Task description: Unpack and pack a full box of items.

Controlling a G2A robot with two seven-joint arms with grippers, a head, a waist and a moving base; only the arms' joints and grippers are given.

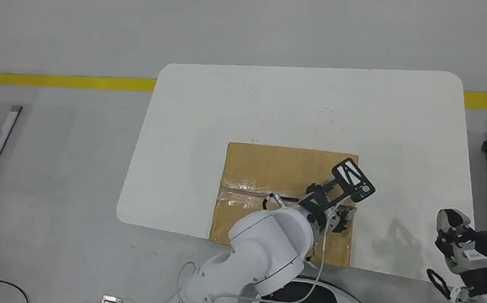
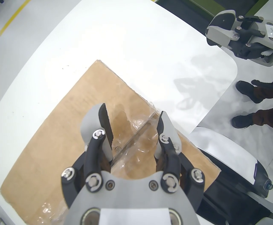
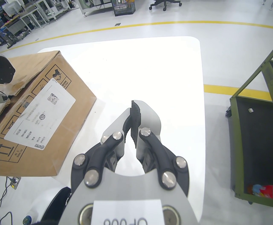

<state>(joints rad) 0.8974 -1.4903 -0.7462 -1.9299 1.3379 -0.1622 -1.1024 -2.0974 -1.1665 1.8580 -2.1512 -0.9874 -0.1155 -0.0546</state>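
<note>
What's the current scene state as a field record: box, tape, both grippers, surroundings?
box: cardboard box on the white table, flaps closed
seam: clear tape runs along the top seam, still in place
label: white label on one side of the box
left gripper: left gripper open, empty, over the taped seam; contact cannot be told
right gripper: right gripper shut, empty, beside the box and apart from it
nearby: green cart on the floor past the table's edge
unpacking: not begun
</note>
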